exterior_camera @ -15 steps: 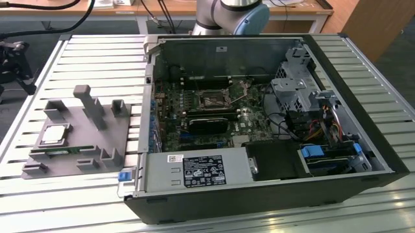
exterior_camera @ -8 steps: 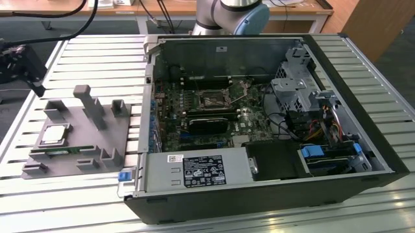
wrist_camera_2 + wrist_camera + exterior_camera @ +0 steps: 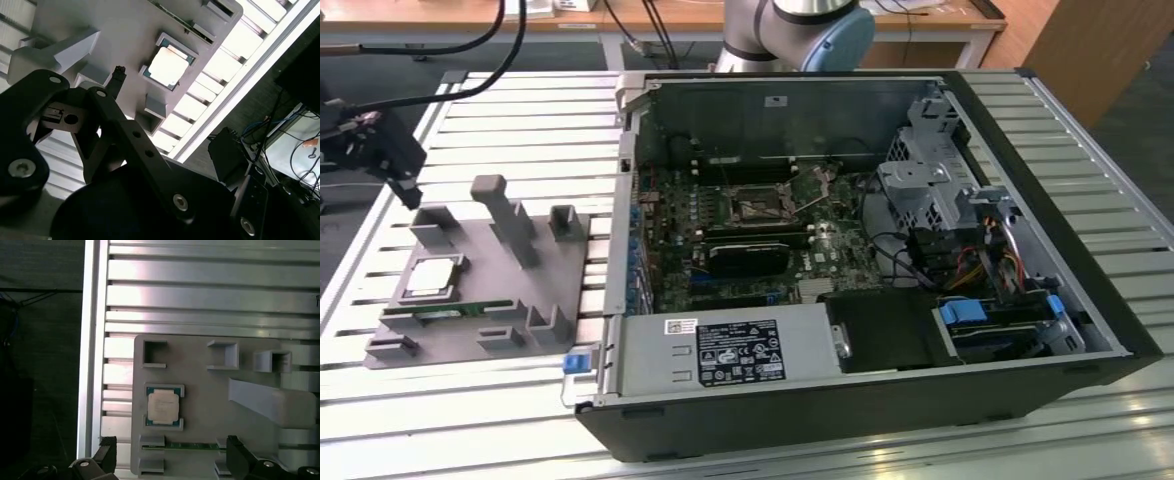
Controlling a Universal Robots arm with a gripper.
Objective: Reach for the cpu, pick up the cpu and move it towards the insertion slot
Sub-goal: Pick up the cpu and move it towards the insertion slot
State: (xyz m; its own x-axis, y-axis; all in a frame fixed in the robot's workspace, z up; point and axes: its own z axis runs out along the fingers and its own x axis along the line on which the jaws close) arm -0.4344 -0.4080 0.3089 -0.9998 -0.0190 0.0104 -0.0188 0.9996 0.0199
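Fully spreads the fingers [image 3: 236, 456] of the gripper [image 3: 171, 454], gripping nothing; hangs clear above the grey tray [image 3: 202, 407], near the cpu [image 3: 162, 406] seated in it, touching neither.

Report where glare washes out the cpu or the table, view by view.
Second wrist view: the cpu top is blown out almost white, and the table slats beside the grey tray glare too. First wrist view: the cpu is evenly lit; the slats carry bright bands. Exterior view: the cpu top is washed out almost white; the computer case interior is dim.
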